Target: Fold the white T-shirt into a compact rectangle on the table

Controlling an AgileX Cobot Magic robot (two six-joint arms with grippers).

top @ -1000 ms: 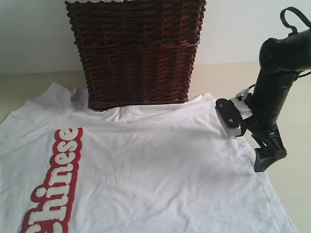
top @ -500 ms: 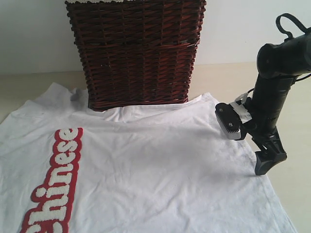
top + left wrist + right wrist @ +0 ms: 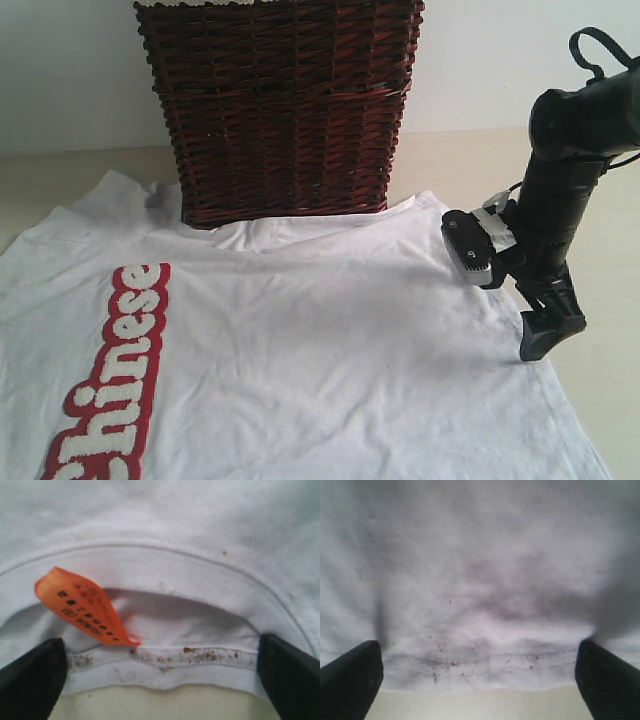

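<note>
White cotton covers much of the pale desk [image 3: 460, 170]. The white T-shirt [image 3: 320, 340] lies spread flat and unfolded, its upper edge meeting the foot of a dark wicker basket [image 3: 285, 110]. Its red-outlined "Chinese" strip [image 3: 110, 370] runs down the left of the exterior view. At the shirt's right edge the right arm [image 3: 560, 180] angles down, and the right fingers [image 3: 545, 328] stand wide on either side of a stitched hem, gripping nothing. Whether their tips touch the cloth cannot be told. The left fingers [image 3: 30, 680], also spread wide and empty, flank the collar, where an orange tag [image 3: 82, 605] curls up from the neckline. Bare desk shows just past the collar's edge.
</note>
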